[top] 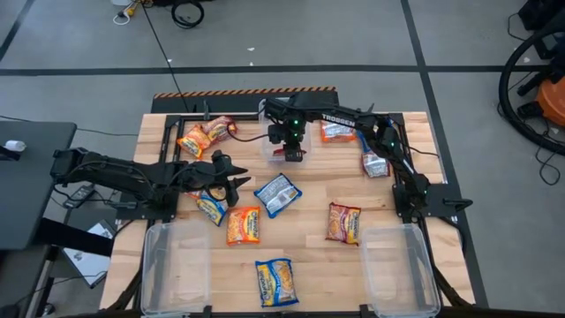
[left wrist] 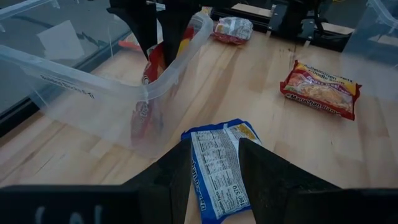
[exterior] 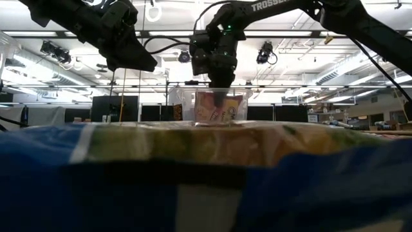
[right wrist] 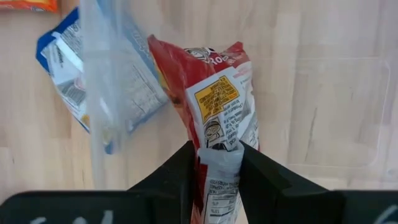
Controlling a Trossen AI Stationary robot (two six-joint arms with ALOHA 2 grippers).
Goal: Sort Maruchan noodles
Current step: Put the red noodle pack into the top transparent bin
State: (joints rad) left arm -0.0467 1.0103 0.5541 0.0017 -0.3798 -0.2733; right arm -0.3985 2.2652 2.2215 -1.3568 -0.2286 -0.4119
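My wooden table [top: 309, 265] stood on a grey floor [top: 79, 97] crossed by dark tape lines; a black-and-orange hazard strip [top: 244, 92] ran along the table's far edge. Two clear plastic bins rested at the near corners, one on the left [top: 175, 265] and one on the right [top: 399, 265]; a third, smaller clear bin [left wrist: 93, 93] sat near the middle of the far side. A dark desk [top: 22, 181] stood beside the table on the left, with a small white object [top: 14, 147] on it; cables [top: 163, 13] lay on the floor beyond. Across the table I saw a room with ceiling lights [exterior: 283, 64].
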